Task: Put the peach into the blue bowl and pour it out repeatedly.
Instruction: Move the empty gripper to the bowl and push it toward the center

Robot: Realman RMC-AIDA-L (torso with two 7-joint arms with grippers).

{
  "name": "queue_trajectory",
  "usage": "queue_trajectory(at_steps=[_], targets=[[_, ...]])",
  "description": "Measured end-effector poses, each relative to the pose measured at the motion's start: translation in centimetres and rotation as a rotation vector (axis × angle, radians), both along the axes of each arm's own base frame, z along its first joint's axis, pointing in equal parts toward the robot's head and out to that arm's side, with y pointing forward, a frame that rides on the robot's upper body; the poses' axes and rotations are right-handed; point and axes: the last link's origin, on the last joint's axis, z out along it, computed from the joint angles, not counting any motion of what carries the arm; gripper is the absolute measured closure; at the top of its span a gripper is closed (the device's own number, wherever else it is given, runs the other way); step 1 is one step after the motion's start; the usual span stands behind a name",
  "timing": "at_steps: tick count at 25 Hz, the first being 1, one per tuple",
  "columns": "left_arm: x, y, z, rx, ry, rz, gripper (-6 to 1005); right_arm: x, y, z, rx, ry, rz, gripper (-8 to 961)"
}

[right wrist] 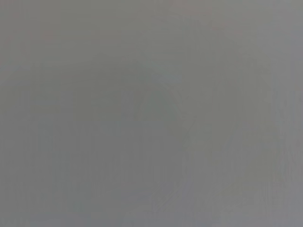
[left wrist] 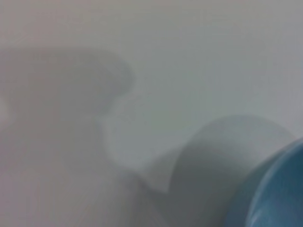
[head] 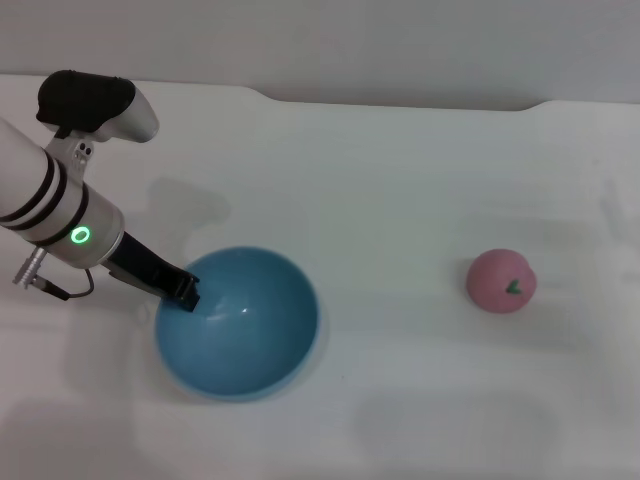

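Left end effector clamped on blue bowl rim at 9 o'clock; peach out, toward 3 o'clock. Advised: keep upright bowl level.

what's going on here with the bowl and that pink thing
The left gripper is at the rim of the blue bowl, on the side toward the robot's left, and seems to be gripping it. The bowl looks upright, its open inside showing in the head view. The peach lies apart on the white table, well off to the robot's right, so it is out of the bowl. The right arm is not in view.
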Motion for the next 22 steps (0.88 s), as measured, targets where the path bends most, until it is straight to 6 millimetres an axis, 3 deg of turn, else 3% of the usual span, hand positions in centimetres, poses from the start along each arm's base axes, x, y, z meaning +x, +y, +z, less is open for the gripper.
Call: queue_trajectory(at_steps=[6, 12, 15, 22], targets=[[0.3, 0.2, 0.0, 0.002, -0.002, -0.003, 972, -1.1, 1.6, 1.1, -0.063, 0.275, 0.075, 237], [0.7, 0.5, 0.1, 0.028, -0.016, 0.016, 1000, -2.5, 3.9, 3.2, -0.286, 0.518, 0.144, 237], [0.8, 0.9, 0.4, 0.061, -0.034, 0.042, 1001, -3.2, 5.0, 4.3, -0.477, 0.547, 0.112, 237], [1.0, 1.4, 0.9, 0.112, -0.074, 0.064, 1001, -4.3, 5.7, 5.4, -0.887, 0.415, -0.14, 237]])
